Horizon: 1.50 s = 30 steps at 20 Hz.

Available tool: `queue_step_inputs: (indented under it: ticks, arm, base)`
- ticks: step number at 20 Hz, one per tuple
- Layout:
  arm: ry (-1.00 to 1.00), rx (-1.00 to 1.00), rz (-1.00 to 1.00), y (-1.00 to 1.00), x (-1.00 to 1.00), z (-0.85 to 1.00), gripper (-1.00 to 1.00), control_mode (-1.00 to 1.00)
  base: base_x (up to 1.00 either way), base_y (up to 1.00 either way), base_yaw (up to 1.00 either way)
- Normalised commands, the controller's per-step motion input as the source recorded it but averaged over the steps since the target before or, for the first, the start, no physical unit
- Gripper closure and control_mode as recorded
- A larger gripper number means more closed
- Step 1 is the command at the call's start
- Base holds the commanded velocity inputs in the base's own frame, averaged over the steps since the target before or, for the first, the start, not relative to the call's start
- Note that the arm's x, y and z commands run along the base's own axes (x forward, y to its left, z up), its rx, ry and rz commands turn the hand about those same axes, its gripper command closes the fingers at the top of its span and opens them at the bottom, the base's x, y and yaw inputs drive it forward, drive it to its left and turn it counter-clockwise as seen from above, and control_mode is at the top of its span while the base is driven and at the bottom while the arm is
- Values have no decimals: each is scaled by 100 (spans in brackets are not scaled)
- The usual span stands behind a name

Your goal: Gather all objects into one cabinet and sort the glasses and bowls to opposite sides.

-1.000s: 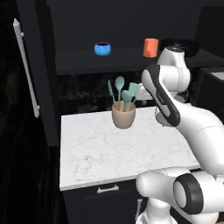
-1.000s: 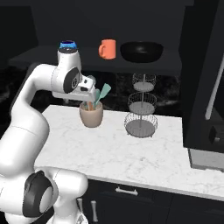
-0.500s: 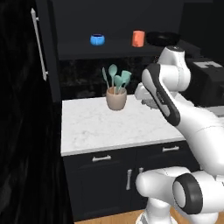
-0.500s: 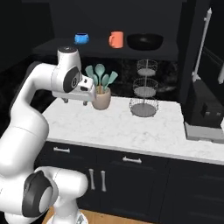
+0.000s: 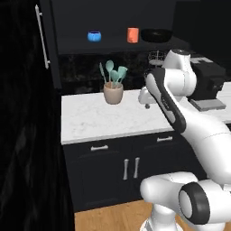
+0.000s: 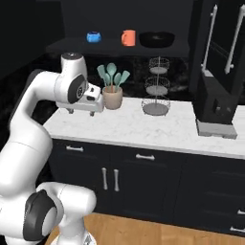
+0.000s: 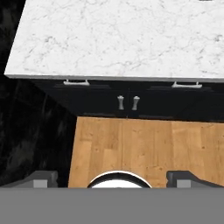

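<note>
My pincer (image 5: pixel 145 100) hangs over the floor in front of the bench (image 5: pixel 90 122), released, its tips far apart in the hand view with nothing between them, looking down at the marble and the floor beyond its edge.

The things I am to sort sit on the cabinet shelf (image 6: pixel 72 44) above the bench, well above my hand. In the right base view they run blue bowl (image 6: pixel 94 36), orange mug (image 6: pixel 128 37), black bowl (image 6: pixel 156 38), each apart from the next. I cannot pick out a red mug here.

I judge the orange mug to be light, stiff and glazed, so likely slippery. I would take it across the body, below the rim, with the handle turned clear of my tips, squeezing gently, since it would chip if it fell on the marble. The blue bowl is small enough to span, or I could pinch one wall over the rim. The black bowl looks too wide for that, so a pinch on its rim is the only hold. Being shallow, it would tip from that edge, so I would carry it slowly.

The crock (image 5: pixel 113 93) with spatulas stands at the back of the bench, well away from my hand, and is not in my way when rising.
</note>
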Motion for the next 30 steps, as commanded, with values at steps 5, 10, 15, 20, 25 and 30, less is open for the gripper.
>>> queue_step_inputs:
  ticks: [5, 10, 15, 20, 25, 30]
  arm:
    - [0, 0, 0, 0, 0, 0, -100, 100]
    - [0, 0, 0, 0, 0, 0, -100, 100]
    - [0, 0, 0, 0, 0, 0, -100, 100]
    - [0, 0, 0, 0, 0, 0, -100, 100]
    - [0, 0, 0, 0, 0, 0, -100, 100]
    - [0, 0, 0, 0, 0, 0, -100, 100]
  base:
    - [0, 7, -48]
    - [0, 0, -74]
    - [0, 0, -82]
    - [0, 0, -85]
    - [3, 0, -87]
    - [68, 0, -58]
